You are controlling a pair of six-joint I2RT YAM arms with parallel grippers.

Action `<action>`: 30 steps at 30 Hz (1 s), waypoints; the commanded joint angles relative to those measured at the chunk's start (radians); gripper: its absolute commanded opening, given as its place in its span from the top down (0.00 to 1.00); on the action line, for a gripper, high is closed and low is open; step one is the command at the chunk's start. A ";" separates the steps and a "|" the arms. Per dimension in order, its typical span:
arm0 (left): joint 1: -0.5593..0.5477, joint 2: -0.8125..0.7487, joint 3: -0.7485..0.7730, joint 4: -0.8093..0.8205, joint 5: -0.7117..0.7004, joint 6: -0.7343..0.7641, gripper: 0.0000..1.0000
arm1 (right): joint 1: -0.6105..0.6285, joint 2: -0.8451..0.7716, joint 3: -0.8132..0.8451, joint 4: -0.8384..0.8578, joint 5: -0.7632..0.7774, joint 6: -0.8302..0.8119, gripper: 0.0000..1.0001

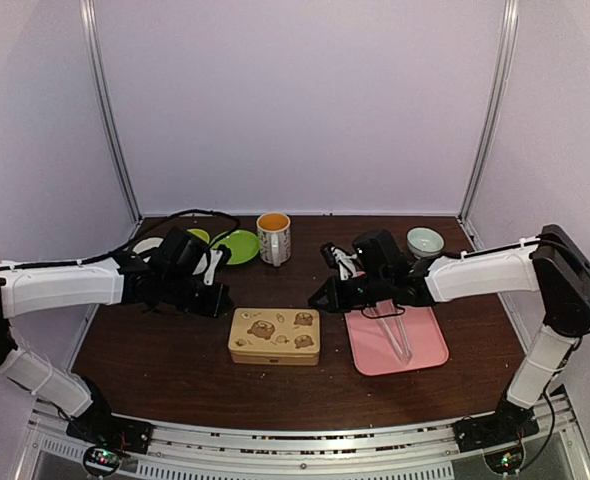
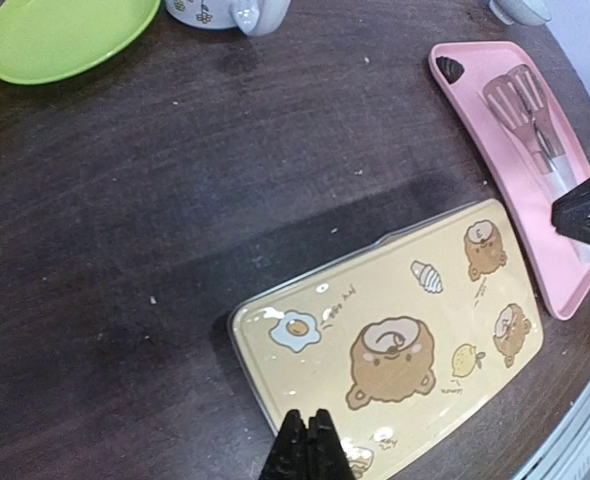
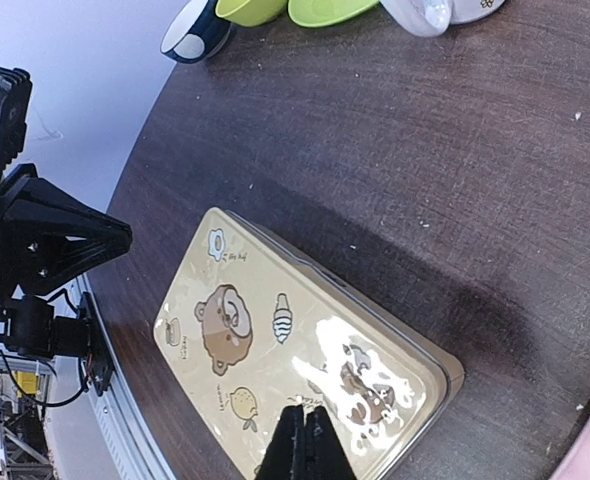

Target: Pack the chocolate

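The tin (image 1: 274,336) is lying flat at the centre of the table (image 1: 155,350). Its bear-printed lid is closed and hiding whatever is inside. No chocolate is showing in any of the 3 views.

Just right of the tin, a pink tray (image 1: 430,350) is holding metal tongs (image 1: 396,328). Toward the top of the table, a mug (image 1: 273,238) with an orange inside is standing upright. A green plate (image 1: 239,246) is sitting bare to its left. A small pale bowl (image 1: 424,241) is sitting at the upper right, and its contents cannot be told.

The left gripper (image 2: 308,415) is hanging over the tin's lower edge in its wrist view, fingers pressed together and pinching nothing. The right gripper (image 3: 307,412) is hanging over the tin's lower end in its own view, fingers likewise pressed together on nothing.
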 commanded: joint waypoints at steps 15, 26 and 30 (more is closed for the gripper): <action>0.105 0.100 -0.228 0.507 0.336 -0.108 1.00 | -0.031 0.176 -0.148 0.524 -0.185 0.346 1.00; 0.107 0.137 -0.206 0.528 0.343 -0.112 1.00 | -0.040 0.111 -0.091 0.487 -0.201 0.368 1.00; 0.107 0.123 -0.174 0.500 0.347 -0.099 1.00 | -0.051 0.134 -0.090 0.420 -0.156 0.330 1.00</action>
